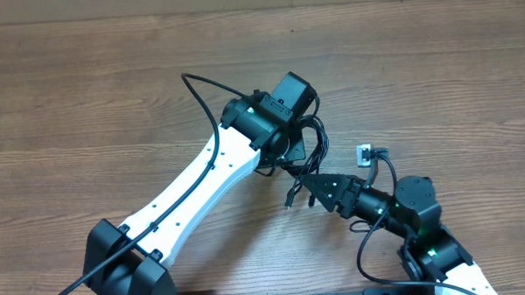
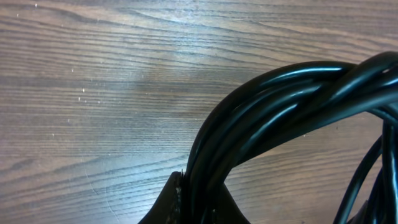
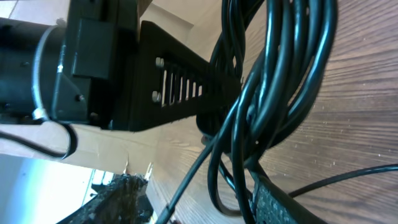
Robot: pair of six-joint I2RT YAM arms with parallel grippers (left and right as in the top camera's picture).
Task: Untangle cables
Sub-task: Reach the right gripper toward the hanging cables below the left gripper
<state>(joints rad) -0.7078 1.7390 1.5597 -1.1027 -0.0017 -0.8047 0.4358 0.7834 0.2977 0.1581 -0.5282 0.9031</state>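
My left fingers (image 2: 175, 205) clamped the limp, light-looking cables (image 2: 280, 93); my right gripper (image 1: 304, 183) was open, though whether it was moving I couldn't read; a loose strand (image 1: 292, 195) suited pinching.

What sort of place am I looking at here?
Probably a robotics lab or test bench: a left arm and right arm reach over a wood-grain table toward a bundle of black cables.

Setting: robotics lab bench.
Surface: wood-grain table (image 1: 77, 93).
Equipment: white-and-black left arm (image 1: 194, 180) and right arm (image 1: 428, 247), based at the table's near edge.
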